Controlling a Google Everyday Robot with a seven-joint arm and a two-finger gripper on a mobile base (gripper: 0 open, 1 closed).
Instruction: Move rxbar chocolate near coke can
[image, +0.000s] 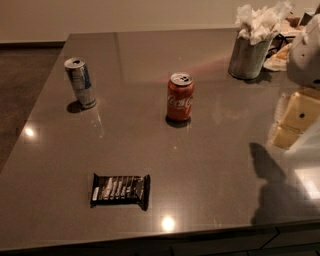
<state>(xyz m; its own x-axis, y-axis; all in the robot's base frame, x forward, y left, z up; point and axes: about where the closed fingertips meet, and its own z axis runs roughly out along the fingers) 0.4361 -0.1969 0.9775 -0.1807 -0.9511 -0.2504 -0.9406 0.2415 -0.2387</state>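
One rxbar chocolate (120, 190) on bench (225, 165), 7 o'clock of coke can (180, 97), well apart; pincer (292, 122) at 3 o'clock, open or closed: cannot tell.

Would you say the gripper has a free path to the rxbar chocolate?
Probably yes: the gripper hangs over the table at right, the rxbar chocolate lies flat near the front edge, and the coke can stands farther back, off that line.

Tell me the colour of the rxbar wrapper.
The rxbar chocolate is black with white lettering, clearest in the camera view; the tool hangs at far right.
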